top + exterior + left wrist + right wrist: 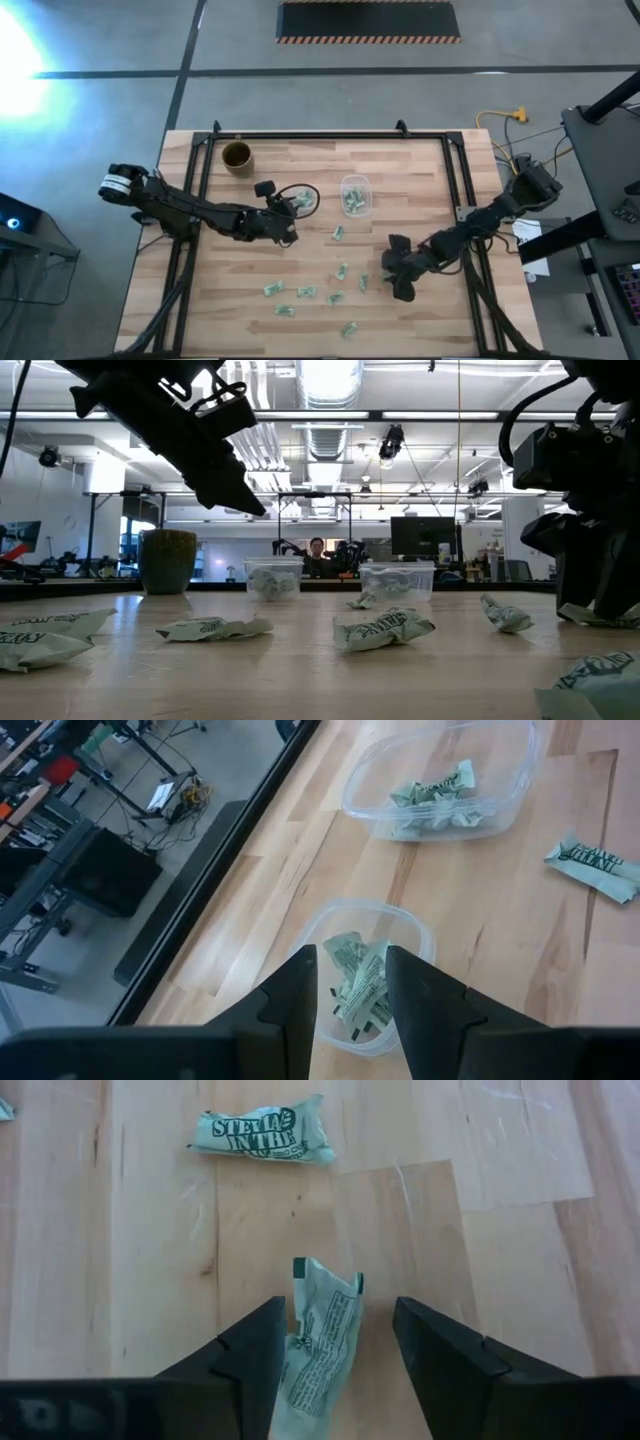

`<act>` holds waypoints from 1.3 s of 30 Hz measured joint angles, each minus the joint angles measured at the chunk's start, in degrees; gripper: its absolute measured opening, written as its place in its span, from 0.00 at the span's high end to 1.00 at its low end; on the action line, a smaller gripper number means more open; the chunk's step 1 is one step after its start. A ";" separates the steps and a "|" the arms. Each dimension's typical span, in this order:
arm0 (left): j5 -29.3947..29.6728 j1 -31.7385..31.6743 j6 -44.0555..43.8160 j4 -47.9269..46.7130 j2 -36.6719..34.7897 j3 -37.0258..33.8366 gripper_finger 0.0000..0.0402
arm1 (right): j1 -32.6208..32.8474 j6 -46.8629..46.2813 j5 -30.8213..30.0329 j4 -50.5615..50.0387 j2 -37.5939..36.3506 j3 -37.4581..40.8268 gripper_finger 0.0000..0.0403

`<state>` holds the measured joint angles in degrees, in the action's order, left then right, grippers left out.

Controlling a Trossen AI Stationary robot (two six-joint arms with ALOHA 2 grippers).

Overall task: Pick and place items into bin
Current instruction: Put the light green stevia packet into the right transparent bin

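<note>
Right gripper [335,1350] is straddling a packet [318,1342], fingers spread, not yet grasping; left gripper [350,995], parted, is hovering over a part-filled tub [372,982]. I'm counting roughly ten items lower centre on the bench [420,170].

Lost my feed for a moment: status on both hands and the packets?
Right hand open, low over the table, straddling a packet. Left hand open above the near tub, which holds packets; nothing between its fingers. Loose packets remain on the table; nothing blocking.
</note>
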<state>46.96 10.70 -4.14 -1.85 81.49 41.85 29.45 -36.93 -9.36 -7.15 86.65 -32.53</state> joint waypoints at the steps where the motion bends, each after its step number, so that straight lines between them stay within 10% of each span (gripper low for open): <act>1: 0.02 0.00 0.00 0.00 0.00 0.00 0.74 | 0.00 0.17 -0.39 0.00 0.05 0.02 0.56; 18: -0.02 0.00 0.02 0.20 0.00 0.00 0.74 | -0.11 1.82 -1.86 -0.57 0.08 0.20 0.91; 29: -0.02 0.00 0.04 0.44 0.00 0.02 0.74 | -0.11 7.54 -1.37 -0.27 -1.35 -1.08 0.97; 39: -0.04 0.00 0.06 0.53 0.00 0.11 0.74 | -1.24 24.68 -18.34 -0.25 -2.05 -6.58 0.97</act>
<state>46.92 10.70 -4.08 -1.32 81.49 41.95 28.21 -12.26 -27.69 -7.40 84.60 -39.11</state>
